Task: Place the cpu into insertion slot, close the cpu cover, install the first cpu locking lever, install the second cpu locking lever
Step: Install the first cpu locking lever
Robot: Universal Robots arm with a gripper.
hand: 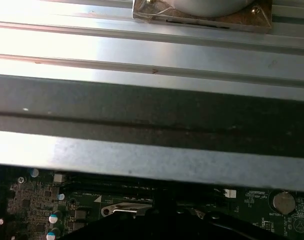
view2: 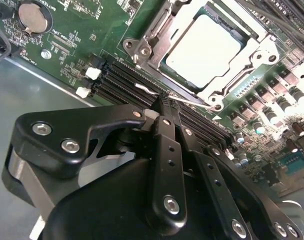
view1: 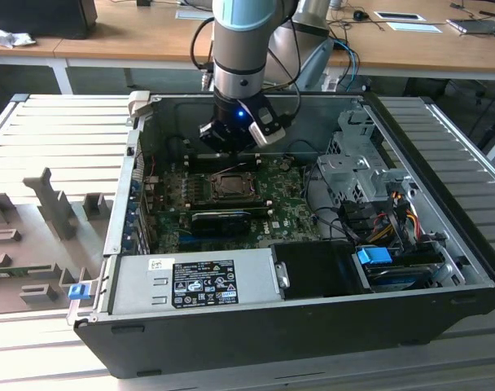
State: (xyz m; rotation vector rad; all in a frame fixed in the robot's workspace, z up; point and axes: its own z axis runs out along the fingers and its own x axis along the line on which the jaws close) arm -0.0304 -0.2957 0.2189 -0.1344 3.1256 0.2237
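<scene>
The silver-topped square cpu (view2: 202,50) already sits in its black framed insertion slot (view2: 157,37) — just beyond the black gripper (view2: 164,102), whose fingers are pressed together at a thin wire lever (view2: 184,100).

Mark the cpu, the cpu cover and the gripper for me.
cpu (view2: 202,50): second wrist view, middle of its silver top.
cpu cover (view2: 264,47): second wrist view, metal frame strip beside the chip.
gripper (view2: 164,102): second wrist view, at the fingertips, close to the socket's edge.
</scene>
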